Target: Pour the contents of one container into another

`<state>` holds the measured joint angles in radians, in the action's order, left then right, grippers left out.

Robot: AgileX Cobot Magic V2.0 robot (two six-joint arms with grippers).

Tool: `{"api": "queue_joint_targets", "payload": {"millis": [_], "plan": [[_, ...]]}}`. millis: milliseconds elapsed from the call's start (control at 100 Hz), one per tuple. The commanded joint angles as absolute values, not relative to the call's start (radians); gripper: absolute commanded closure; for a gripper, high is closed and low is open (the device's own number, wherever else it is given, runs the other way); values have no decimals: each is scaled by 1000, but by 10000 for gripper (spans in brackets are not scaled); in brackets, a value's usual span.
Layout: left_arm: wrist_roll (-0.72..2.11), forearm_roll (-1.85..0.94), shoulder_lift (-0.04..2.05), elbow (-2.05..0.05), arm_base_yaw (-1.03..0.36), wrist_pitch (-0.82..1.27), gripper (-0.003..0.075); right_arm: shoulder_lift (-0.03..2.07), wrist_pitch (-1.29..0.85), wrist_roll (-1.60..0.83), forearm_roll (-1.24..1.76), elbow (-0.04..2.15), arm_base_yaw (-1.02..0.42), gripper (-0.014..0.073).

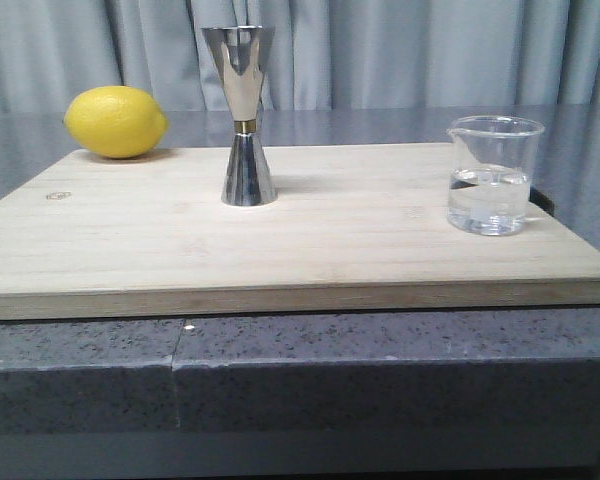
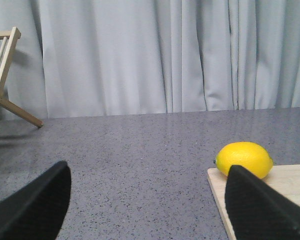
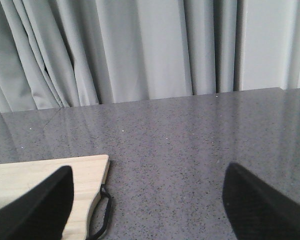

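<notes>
A small clear glass beaker point(image 1: 491, 175) with some clear liquid stands on the right of the wooden board point(image 1: 360, 245). The steel hourglass jigger point(image 1: 245, 115) stands upright at the board's back middle. Neither gripper appears in the front view. In the left wrist view my left gripper point(image 2: 147, 197) is open over bare counter, left of the board's corner point(image 2: 290, 180). In the right wrist view my right gripper point(image 3: 149, 200) is open over counter, beside the board's right corner point(image 3: 85, 172). Beaker and jigger are out of both wrist views.
A yellow lemon point(image 1: 115, 121) lies at the board's back left corner, also the lemon point(image 2: 244, 159) near my left gripper's right finger. A wooden rack point(image 2: 2, 75) stands far left on the grey counter point(image 1: 380, 350). A black cord loop point(image 3: 104, 212) hangs from the board. Curtains close the back.
</notes>
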<state>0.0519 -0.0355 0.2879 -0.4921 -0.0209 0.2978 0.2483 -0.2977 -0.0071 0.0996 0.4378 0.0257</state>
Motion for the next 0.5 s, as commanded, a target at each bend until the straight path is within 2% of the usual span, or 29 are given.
{"api": "queue_joint_targets", "payload": {"millis": [0, 250, 420, 490], "plan": [[40, -45, 320, -538, -18, 239, 135, 287, -226, -16, 100, 487, 26, 43], [40, -45, 491, -691, -18, 491, 135, 442, -393, -16, 72, 623, 26, 37], [46, -85, 659, -810, -18, 688, 135, 559, -480, -16, 69, 701, 26, -48], [50, -119, 728, -847, -18, 733, 135, 600, -511, -16, 69, 721, 26, -52]]}}
